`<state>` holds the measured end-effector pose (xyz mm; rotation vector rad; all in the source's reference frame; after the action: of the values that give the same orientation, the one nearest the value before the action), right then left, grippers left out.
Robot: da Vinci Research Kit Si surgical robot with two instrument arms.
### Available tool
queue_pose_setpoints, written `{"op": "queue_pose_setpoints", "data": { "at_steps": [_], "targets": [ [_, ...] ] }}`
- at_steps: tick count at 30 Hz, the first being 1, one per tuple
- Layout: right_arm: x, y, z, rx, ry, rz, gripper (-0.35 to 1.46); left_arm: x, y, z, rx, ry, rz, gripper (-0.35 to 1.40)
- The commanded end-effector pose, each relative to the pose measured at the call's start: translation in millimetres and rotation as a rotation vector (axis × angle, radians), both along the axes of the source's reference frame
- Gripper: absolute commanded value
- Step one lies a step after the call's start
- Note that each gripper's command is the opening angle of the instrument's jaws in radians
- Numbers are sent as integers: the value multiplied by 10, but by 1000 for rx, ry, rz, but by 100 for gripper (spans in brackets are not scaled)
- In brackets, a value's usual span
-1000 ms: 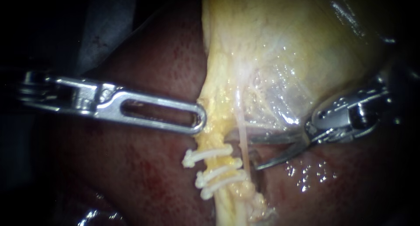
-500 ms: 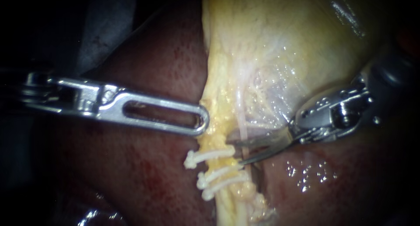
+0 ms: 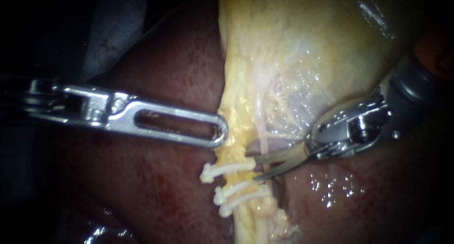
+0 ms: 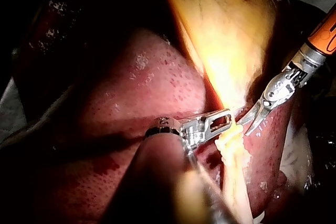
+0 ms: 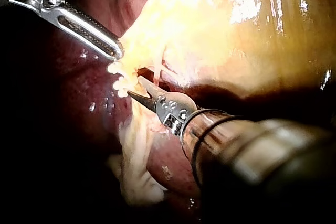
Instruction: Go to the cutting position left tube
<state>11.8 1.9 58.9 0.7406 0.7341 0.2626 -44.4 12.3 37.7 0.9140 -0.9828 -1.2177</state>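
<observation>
The right instrument (image 3: 251,167) has its blades spread, with the tips at the left tube (image 3: 239,178) between the upper clip (image 3: 226,167) and the lower two clips (image 3: 236,196). A thin pale tube (image 3: 261,135) passes between the blades, so closing here risks severing it. Drift risks striking a clip. The left instrument (image 3: 222,132) touches the yellow tissue; its grip cannot be told. One second ago the right instrument's tips lay farther back, beside the thin pale tube.

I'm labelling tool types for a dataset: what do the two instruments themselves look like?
The left instrument is bright silver metal, ending in a flat rounded tip with one long slot. The right instrument has two thin, curved, pointed blades on a silver hinged wrist, then a dark grey shaft, orange further up.
</observation>
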Motion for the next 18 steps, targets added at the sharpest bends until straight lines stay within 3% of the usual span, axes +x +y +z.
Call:
{"op": "queue_pose_setpoints", "data": {
  "at_steps": [1,18],
  "targets": [
    [1,0,0,0,-1,1,16,0,0,0,0,1,0,-35],
    [13,-8,13,2,-10,7,15,-3,0,0,0,2,-2,-35]
  ]
}}
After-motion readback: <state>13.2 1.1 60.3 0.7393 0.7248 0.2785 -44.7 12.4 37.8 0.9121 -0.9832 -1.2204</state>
